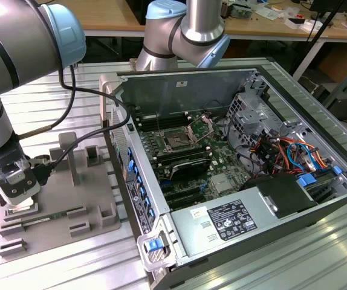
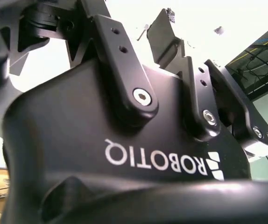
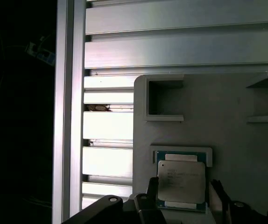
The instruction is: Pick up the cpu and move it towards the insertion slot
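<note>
The cpu (image 3: pixel 180 181), a flat silvery square with a thin green rim, lies in a shallow recess of the grey fixture plate (image 3: pixel 227 93) in the first wrist view. My gripper (image 3: pixel 184 193) is low over it and open. One finger (image 3: pixel 152 189) stands at one edge of the chip and the other finger (image 3: pixel 216 196) a small gap off the opposite edge. In the exterior view the gripper (image 1: pixel 17 199) is down on the fixture plate (image 1: pixel 89 187) at that view's left. The insertion slot (image 1: pixel 177 141), with its metal frame raised, sits on the motherboard inside the open case.
The open computer case (image 1: pixel 234 181) lies on the slatted aluminium table (image 1: pixel 318 254), with cables, a drive cage and a power supply (image 1: pixel 231 220) inside. The fixture plate carries raised blocks and empty pockets (image 3: pixel 164 100). The arm's cable hangs near the case wall (image 1: pixel 71 90).
</note>
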Controlling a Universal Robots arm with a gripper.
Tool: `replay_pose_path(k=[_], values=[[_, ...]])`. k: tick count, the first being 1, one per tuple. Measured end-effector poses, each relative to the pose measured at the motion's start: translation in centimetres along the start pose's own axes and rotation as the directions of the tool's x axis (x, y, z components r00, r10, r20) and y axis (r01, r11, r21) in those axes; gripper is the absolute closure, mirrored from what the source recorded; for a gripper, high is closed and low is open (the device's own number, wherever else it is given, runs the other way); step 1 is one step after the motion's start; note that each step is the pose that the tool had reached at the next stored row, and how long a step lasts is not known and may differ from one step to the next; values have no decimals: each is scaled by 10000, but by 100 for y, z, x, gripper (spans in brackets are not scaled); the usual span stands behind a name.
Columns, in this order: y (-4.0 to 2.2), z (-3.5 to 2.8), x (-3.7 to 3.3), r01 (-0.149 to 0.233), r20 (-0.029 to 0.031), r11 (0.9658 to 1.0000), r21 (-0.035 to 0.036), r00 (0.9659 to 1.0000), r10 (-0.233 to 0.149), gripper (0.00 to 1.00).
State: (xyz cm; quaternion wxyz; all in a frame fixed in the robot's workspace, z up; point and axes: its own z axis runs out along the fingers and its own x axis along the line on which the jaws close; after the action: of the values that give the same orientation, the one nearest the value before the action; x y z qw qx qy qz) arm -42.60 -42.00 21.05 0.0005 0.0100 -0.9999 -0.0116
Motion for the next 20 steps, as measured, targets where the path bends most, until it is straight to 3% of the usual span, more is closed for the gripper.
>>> replay_pose_path(k=[3,9,12,18,20], values=[[0,2,0,36,0,10000,0,10000,-36,46],[5,22,0,483,-11,9988,0,9988,-483,46],[12,53,2,497,-13,9988,1,9988,-497,46],[13,57,2,496,-12,9988,0,9988,-496,46],[13,58,2,496,-11,9988,1,9988,-496,39]])
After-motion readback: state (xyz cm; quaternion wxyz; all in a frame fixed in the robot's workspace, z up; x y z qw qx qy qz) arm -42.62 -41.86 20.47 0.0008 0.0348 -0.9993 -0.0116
